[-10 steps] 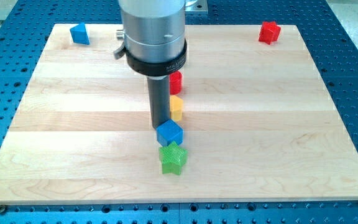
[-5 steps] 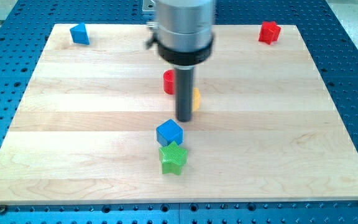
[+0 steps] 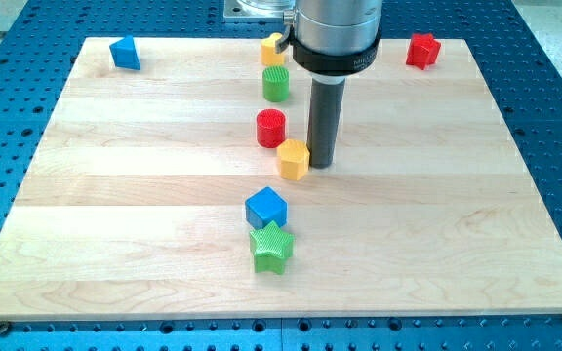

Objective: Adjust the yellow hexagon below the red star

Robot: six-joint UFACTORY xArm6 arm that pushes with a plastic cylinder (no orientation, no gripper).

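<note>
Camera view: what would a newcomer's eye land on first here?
The big silver arm at the view's top, with my tip touching down just right of the yellow hexagon. A red cylinder sits just up-left of that hexagon, and below them a blue cube stands above a green star.

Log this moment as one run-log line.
my tip: right of yellow hexagon block, close | hexagon: lower right of red cylinder block
</note>
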